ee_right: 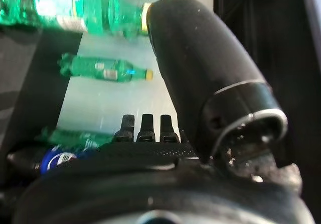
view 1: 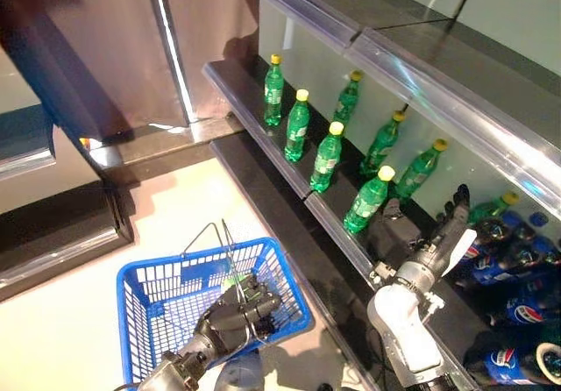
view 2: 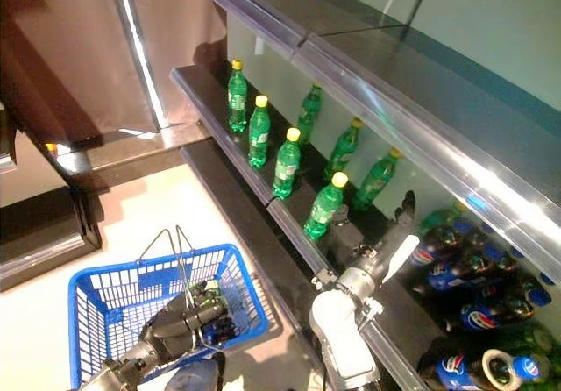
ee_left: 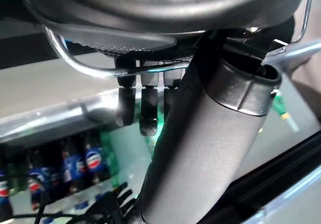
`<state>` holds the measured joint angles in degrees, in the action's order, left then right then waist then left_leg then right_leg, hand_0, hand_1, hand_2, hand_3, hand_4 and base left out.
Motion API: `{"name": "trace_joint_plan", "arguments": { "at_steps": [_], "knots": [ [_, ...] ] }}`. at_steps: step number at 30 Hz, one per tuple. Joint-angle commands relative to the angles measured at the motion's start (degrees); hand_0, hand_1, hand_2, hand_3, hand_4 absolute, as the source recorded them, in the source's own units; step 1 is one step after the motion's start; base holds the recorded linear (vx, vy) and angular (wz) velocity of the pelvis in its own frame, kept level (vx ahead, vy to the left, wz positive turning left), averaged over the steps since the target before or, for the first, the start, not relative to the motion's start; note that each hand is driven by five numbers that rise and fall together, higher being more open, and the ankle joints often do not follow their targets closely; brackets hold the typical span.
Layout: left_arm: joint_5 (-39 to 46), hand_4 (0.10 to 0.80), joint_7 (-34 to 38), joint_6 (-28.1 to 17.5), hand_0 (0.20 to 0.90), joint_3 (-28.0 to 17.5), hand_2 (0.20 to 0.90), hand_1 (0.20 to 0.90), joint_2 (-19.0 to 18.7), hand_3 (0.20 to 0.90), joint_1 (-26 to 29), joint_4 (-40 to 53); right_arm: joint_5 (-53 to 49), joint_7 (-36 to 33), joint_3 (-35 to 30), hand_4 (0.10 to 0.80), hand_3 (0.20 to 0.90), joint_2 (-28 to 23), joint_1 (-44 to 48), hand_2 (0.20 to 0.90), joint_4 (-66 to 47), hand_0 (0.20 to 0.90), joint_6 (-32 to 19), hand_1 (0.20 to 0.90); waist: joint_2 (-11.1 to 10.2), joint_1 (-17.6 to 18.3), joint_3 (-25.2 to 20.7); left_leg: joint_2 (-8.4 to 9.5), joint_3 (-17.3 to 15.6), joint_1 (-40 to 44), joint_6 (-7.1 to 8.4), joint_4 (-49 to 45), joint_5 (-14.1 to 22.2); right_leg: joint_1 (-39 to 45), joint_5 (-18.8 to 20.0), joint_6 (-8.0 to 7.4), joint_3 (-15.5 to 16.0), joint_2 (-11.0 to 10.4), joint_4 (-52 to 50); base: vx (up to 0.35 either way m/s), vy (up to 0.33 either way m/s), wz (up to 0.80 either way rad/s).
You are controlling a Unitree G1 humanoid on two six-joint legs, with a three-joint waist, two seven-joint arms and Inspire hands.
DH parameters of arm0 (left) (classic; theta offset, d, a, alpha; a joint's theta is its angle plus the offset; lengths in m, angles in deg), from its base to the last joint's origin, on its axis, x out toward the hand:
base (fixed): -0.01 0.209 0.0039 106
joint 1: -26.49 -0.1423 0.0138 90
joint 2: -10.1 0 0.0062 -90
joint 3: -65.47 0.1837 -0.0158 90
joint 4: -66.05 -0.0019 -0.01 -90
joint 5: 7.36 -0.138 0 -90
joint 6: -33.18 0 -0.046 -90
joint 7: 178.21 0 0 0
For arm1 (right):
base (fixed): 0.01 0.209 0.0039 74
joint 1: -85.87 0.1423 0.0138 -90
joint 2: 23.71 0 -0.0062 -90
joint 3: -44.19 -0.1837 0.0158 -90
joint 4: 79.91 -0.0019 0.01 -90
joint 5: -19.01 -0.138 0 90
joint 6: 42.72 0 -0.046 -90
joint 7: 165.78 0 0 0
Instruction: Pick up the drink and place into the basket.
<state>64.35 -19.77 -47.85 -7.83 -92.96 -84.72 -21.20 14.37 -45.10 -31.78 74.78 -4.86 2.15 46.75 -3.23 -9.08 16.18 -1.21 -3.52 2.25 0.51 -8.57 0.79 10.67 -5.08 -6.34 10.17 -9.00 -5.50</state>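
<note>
The left robot hand (view 1: 238,310) curls round the blue plastic basket's wire handle (view 1: 230,249). The right robot hand (view 1: 447,229), fingers straight and empty, reaches near a green yellow-capped bottle (view 1: 369,199) on the dark shelf (view 1: 263,119).

Head stereo pair looks down from above; both eyes share shelf (view 1: 263,102) and blue basket (view 1: 149,295). Wrist cameras sit close, facing the shelf.

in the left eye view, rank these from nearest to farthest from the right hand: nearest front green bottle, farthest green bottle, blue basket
1. Nearest front green bottle, on the shelf just left of the right hand.
2. Blue basket, hanging above the floor, held by the left hand.
3. Farthest green bottle, at the shelf's far end.
</note>
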Motion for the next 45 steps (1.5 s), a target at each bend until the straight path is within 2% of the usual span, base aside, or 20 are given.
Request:
{"name": "trace_joint_plan", "arguments": {
  "at_steps": [1, 3, 6, 9, 11, 14, 15, 20, 23, 27, 31, 38, 45],
  "knots": [
    [8.16, 0.1, -11.02, -10.28, 0.3, 2.37, 0.3, 0.3, 7.47, 0.2, 8.57, 20.42, 1.83, 3.94, 0.56, 0.8, 0.9, -5.84, 4.6, 0.9, 0.92, 0.9, -3.84, 0.9, 2.56, 0.15, -9.64, -5.63, 1.38, 5.2, 3.33, 3.37, -0.45, -1.53, 9.02, -4.05, 0.69, -3.92, 3.71, -0.197, -0.057, -0.11],
    [8.18, 0.1, -10.85, -10.53, 0.3, 2.62, 0.3, 0.3, 7.88, 0.2, 9.03, 19.96, 1.43, 5.13, 0.9, 0.8, 0.9, -5.85, 5.12, 0.9, 1.85, 0.9, -4.21, 0.9, 2.54, 0.34, -9.83, -5.9, 1.15, 5.22, 3.51, 3.75, -0.79, -1.7, 9.01, -3.67, 0.76, -3.62, 3.88, -0.177, -0.072, -0.05],
    [7.06, 0.1, -10.45, -12.3, 0.3, 2.98, 0.3, 0.3, 9.09, 0.2, 10.11, 18.57, -0.48, 7.81, 1.69, 0.8, 0.9, -6.61, 6.35, 0.9, 3.55, 0.9, -5.29, 0.9, 2.45, 0.94, -10.31, -7.05, 0.36, 4.39, 4.42, 3.53, -2.02, -2.48, 8.99, -2.17, 1.0, -2.28, 3.89, -0.207, -0.093, -0.04],
    [7.85, 0.1, -10.48, -13.3, 0.3, 2.92, 0.3, 0.3, 10.15, 0.2, 10.99, 17.5, -1.54, 10.58, 1.82, 0.8, 0.9, -7.53, 7.83, 0.9, 5.03, 0.9, -5.57, 0.9, 2.13, 1.27, -10.09, -7.08, 0.62, 2.22, 5.13, -0.26, -1.66, -3.11, 9.14, -0.69, 0.33, -1.2, 4.09, -0.143, -0.051, -0.11],
    [8.78, 0.1, -10.53, -12.46, 0.3, 2.89, 0.3, 0.3, 10.85, 0.2, 11.74, 16.95, -2.65, 11.34, 1.66, 0.8, 0.9, -8.52, 9.24, 0.9, 6.09, 0.9, -5.07, 0.9, 2.42, 1.24, -9.68, -7.01, 1.62, -0.14, 5.8, -3.62, -3.4, -3.29, 9.1, 0.34, 0.03, -0.54, 4.03, -0.065, 0.049, -0.04],
    [7.94, 0.1, -12.36, -10.38, 0.3, 3.25, 0.3, 0.3, 12.12, 0.2, 12.33, 15.37, -3.89, 11.06, 1.59, 0.8, 0.9, -8.28, 10.33, 0.9, 8.75, 0.9, -5.58, 0.9, 2.88, 1.23, -8.99, -7.73, 0.96, -1.29, 5.77, -2.82, -4.43, -2.84, 8.45, 0.98, 0.04, -0.44, 3.44, 0.036, 0.108, 0.03],
    [7.33, 0.1, -12.8, -10.42, 0.3, 3.58, 0.3, 0.3, 12.26, 0.2, 11.94, 15.47, -4.27, 11.52, 1.51, 0.8, 0.9, -8.17, 9.9, 0.9, 8.98, 0.9, -5.86, 0.9, 2.93, 1.51, -8.96, -7.52, 0.45, -0.66, 5.52, -1.59, -3.47, -2.96, 8.37, 0.84, -0.12, -0.74, 3.35, 0.094, 0.137, 0.0],
    [5.45, 0.1, -12.88, -12.2, 0.3, 4.62, 0.3, 0.3, 12.18, 0.2, 10.78, 15.99, -4.66, 11.77, 1.64, 0.8, 0.9, -8.6, 6.97, 0.9, 6.92, 0.9, -6.84, 0.9, 3.61, 3.04, -9.17, -6.45, -0.86, 0.49, 5.14, 1.69, -3.05, -4.3, 8.49, 0.16, -1.3, -1.7, 3.35, 0.106, 0.139, -0.01],
    [5.29, 0.1, -12.46, -14.28, 0.3, 5.67, 0.3, 0.3, 10.87, 0.2, 11.48, 15.89, -4.54, 11.68, 1.43, 0.8, 0.9, -8.72, 7.86, 0.9, 8.23, 0.9, -8.31, 0.9, 4.0, 3.37, -8.2, -5.37, -0.75, -0.21, 4.85, 1.42, -2.25, -5.71, 8.7, -0.37, -1.29, -2.78, 3.03, 0.046, 0.097, -0.02],
    [6.02, 0.1, -12.24, -14.53, 0.3, 5.13, 0.3, 0.3, 10.63, 0.2, 11.58, 15.66, -4.3, 11.46, 1.34, 0.8, 0.9, -8.37, 8.63, 0.9, 8.6, 0.9, -8.43, 0.9, 4.27, 3.26, -7.16, -4.46, -0.45, -0.29, 4.24, 2.04, -1.7, -6.64, 9.14, -1.08, -1.28, -3.53, 3.09, 0.037, 0.032, 0.0],
    [6.09, 0.1, -11.94, -15.27, 0.3, 5.41, 0.3, 0.3, 10.51, 0.2, 11.71, 15.85, -4.69, 11.53, 1.45, 0.8, 0.9, -8.54, 9.53, 0.9, 8.87, 0.9, -8.75, 0.9, 4.47, 3.08, -6.16, -4.08, 0.02, -1.05, 3.92, 2.14, -1.39, -8.02, 9.45, -1.73, -1.69, -3.88, 2.75, 0.0, 0.0, 0.0],
    [6.02, 0.1, -10.23, -15.91, 0.3, 5.72, 0.3, 0.3, 10.12, 0.2, 15.23, 16.25, -5.61, 12.27, 2.08, 0.8, 0.9, -8.11, 13.02, 0.9, 9.76, 0.9, -9.24, 0.9, 4.74, 2.7, -2.83, -3.36, 1.91, -2.99, 3.48, 1.96, -1.1, -10.31, 10.11, -2.69, -2.15, -4.59, 2.08, -0.052, -0.017, 0.0],
    [5.55, 0.1, -8.92, -17.37, 0.3, 7.05, 0.3, 0.3, 10.21, 0.2, 16.39, 16.48, -6.66, 14.58, 3.73, 0.8, 0.9, -8.06, 13.72, 0.9, 9.42, 0.9, -9.2, 0.9, 4.89, 2.73, -1.23, -3.23, 2.52, -4.21, 3.38, 1.45, -1.11, -11.45, 10.13, -3.12, -2.21, -5.09, 1.37, -0.019, 0.007, 0.01]
  ]
}}
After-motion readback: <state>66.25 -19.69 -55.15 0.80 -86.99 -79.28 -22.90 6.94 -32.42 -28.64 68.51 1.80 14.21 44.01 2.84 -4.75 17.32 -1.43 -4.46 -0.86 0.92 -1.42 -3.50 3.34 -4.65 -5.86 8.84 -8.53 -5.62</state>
